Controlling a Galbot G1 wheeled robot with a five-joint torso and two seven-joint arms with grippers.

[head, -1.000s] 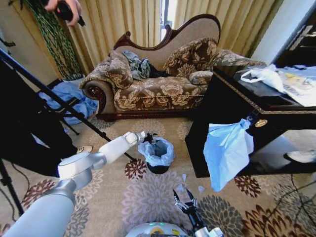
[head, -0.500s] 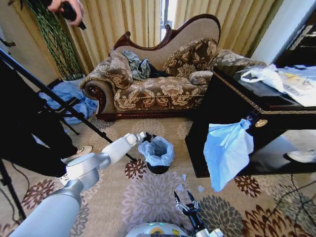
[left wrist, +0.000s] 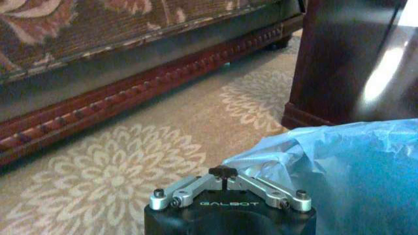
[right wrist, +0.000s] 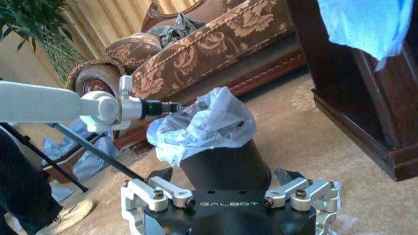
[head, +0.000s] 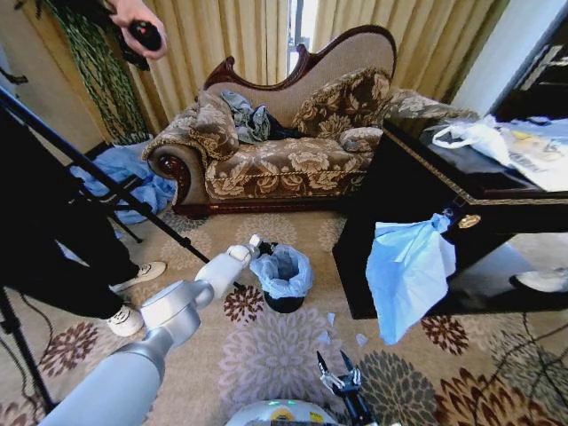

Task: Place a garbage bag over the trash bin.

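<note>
The small black trash bin (head: pixel 284 302) stands on the flowered carpet before the sofa. The light-blue garbage bag (head: pixel 282 271) is bunched over its rim and hangs unevenly down its side. The bin (right wrist: pixel 225 166) and the bag (right wrist: pixel 202 125) are also in the right wrist view. My left gripper (head: pixel 264 249) reaches from the left to the bin's far-left rim and is shut on the bag's edge (left wrist: pixel 261 159); the left gripper (left wrist: pixel 225 172) has its fingers pressed together. My right gripper (head: pixel 337 373) hangs low near my base, open and holding nothing, well short of the bin.
A dark cabinet (head: pixel 399 204) stands right of the bin, with a larger bunch of light-blue plastic (head: pixel 408 275) hanging from it and a white bag (head: pixel 479 133) on top. A tripod leg (head: pixel 106 182) and a person's shoe (head: pixel 124 319) are on the left. Small scraps (head: pixel 328 337) lie on the carpet.
My left arm has swung its elbow forward and right while the gripper stays at the bag's rim. The right gripper has sunk slightly. A person's shoe is now more in view at the left.
</note>
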